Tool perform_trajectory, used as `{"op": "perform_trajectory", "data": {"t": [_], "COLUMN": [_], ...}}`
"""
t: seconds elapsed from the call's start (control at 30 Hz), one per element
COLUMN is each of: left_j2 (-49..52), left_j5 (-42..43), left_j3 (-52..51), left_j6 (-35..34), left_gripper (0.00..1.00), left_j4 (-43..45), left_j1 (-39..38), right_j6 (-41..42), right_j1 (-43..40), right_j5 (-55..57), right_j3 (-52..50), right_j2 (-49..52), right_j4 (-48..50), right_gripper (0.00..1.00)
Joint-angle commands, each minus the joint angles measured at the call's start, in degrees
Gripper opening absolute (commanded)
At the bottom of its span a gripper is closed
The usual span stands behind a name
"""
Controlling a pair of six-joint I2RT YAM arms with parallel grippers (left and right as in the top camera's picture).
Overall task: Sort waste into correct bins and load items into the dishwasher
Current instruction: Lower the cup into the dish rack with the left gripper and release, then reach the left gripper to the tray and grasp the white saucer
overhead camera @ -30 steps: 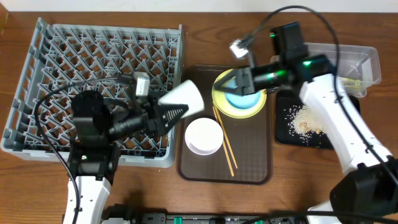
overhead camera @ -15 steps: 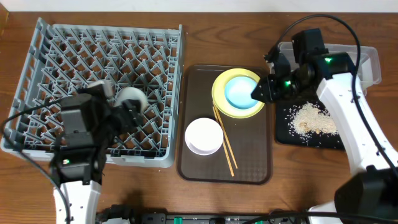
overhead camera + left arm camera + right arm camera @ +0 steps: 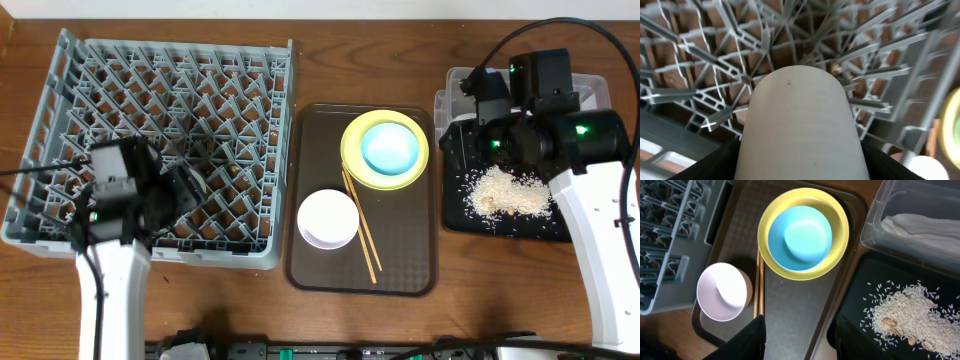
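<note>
Overhead top-down, left wrist near rack (image 3: 675, 95), right above black tray (image 3: 785, 310)

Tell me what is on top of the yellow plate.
A light-blue bowl sits centred on the yellow plate. Only the plate's rim shows; whatever lies beneath the bowl is hidden.

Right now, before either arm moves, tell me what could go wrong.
The left gripper holds the cup over the rack pegs; released crooked, it may wedge or tip.
The chopsticks lie beside the plate and white bowl; lifting either could roll them.
The right gripper hovers near the rice; a low sweep could scatter it.
</note>
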Motion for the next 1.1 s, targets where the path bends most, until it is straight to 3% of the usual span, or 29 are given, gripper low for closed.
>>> {"op": "perform_trajectory", "data": {"t": [0.0,0.1,0.17,0.27,0.33,0.4,0.47,0.53,0.77,0.97,1.07], "left_j2": [4.3,8.1,10.0,12.5,12.7,12.2,11.1,9.6,3.4,5.1,7.5], "left_j5": [-1.1,-1.1,-1.1,-1.1,-1.1,-1.1,-0.9,-0.9,1.4,1.4,3.2], "left_j3": [1.1,1.1,1.1,1.1,1.1,1.3,2.2,3.8,7.9,7.9,7.8], "left_j6": [0.7,0.7,0.7,0.8,0.8,1.0,1.9,2.1,2.0,1.4,1.3], "left_gripper": [0.56,0.56,0.63,0.89,0.97,0.98,0.98,0.98,1.00,1.00,1.00], "left_j4": [-0.1,0.6,0.9,1.1,1.1,1.1,0.8,0.2,2.0,2.8,4.4], "left_j1": [0.3,0.3,0.3,0.3,0.3,0.3,0.3,0.2,-9.1,-26.3,-33.1], "right_j6": [-0.8,-0.8,-0.8,-0.8,-0.8,-0.8,-0.9,-0.8,-0.6,18.3,20.9], "right_j1": [-0.3,-0.3,-0.3,-0.2,0.0,-0.1,-0.2,-0.2,-0.2,-2.2,-4.6], "right_j5": [0.8,0.8,0.8,0.8,0.8,0.8,0.9,0.8,2.4,18.5,16.7], "right_j3": [0.5,0.5,0.5,0.5,0.5,0.5,0.5,0.5,0.5,0.5,0.5], "right_j2": [0.2,0.2,0.2,0.2,0.2,0.2,0.2,0.2,0.2,-0.1,-0.2], "right_j4": [-0.3,-0.5,-0.7,-1.5,-1.4,-1.3,-1.2,-1.3,-0.2,0.2,0.7], "right_gripper": [0.43,0.43,0.43,0.47,0.54,0.60,0.72,0.98,0.99,0.99,0.99]}}
